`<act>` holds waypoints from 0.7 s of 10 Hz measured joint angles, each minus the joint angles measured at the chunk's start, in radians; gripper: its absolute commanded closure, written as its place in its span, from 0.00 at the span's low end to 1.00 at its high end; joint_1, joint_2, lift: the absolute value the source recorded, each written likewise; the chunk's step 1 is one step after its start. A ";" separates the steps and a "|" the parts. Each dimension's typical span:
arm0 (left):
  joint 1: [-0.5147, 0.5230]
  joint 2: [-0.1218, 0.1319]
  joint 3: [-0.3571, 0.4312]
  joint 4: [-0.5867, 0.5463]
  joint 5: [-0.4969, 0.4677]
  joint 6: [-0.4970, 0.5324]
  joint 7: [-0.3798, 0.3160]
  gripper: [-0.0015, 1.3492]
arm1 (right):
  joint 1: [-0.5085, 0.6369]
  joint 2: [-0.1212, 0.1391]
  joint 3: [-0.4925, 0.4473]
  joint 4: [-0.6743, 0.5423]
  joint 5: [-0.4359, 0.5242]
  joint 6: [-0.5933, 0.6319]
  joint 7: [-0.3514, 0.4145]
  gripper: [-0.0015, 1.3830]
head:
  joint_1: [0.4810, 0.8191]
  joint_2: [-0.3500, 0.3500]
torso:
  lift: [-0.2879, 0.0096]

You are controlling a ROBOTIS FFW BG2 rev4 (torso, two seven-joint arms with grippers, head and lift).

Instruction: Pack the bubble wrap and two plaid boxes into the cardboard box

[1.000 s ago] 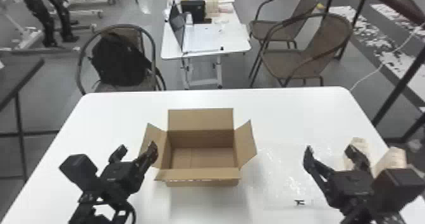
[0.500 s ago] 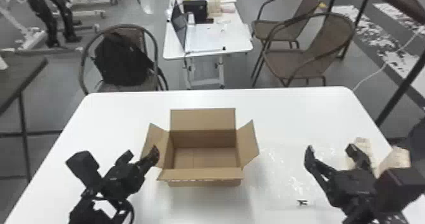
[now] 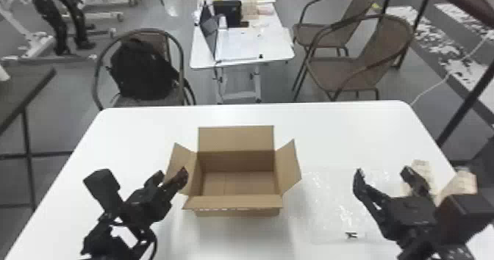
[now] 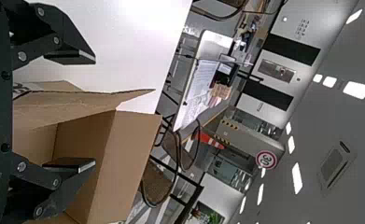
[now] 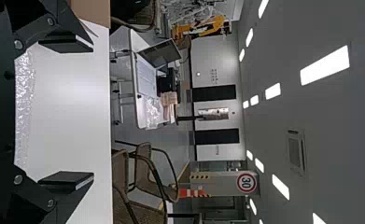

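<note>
- Cardboard box (image 3: pixel 237 212): one, upright on the white bench (image 3: pixel 125 130), flaps spread, inner base visible; landmark for all entries below.
- Bubble wrap (image 3: pixel 327 208): one clear sheet, lying flat just right of the cardboard box.
- Small dark item (image 3: pixel 351 235): at the bubble wrap's near part, right of the cardboard box; kind cannot be told.
- Plaid boxes, pale tan: two, well to the right of the cardboard box, one (image 3: pixel 421 167) beyond the other (image 3: pixel 461 184), both partly hidden by the right arm.
- Left claw (image 3: pixel 169 177): at the cardboard box's left flap, fingers wide apart, grasping nothing; contact with the flap cannot be told.
- Right claw (image 3: pixel 382 173): right of the cardboard box, over the bubble wrap's area, fingers wide apart, grasping nothing.
- Black backpack (image 3: pixel 141 70): on a chair (image 3: pixel 96 75), beyond and left of the cardboard box.
</note>
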 measured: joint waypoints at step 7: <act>0.000 -0.011 -0.006 -0.006 -0.012 -0.024 -0.014 0.90 | -0.001 -0.002 0.000 0.008 -0.016 0.000 0.001 0.22 | 0.63 0.60 | 0.83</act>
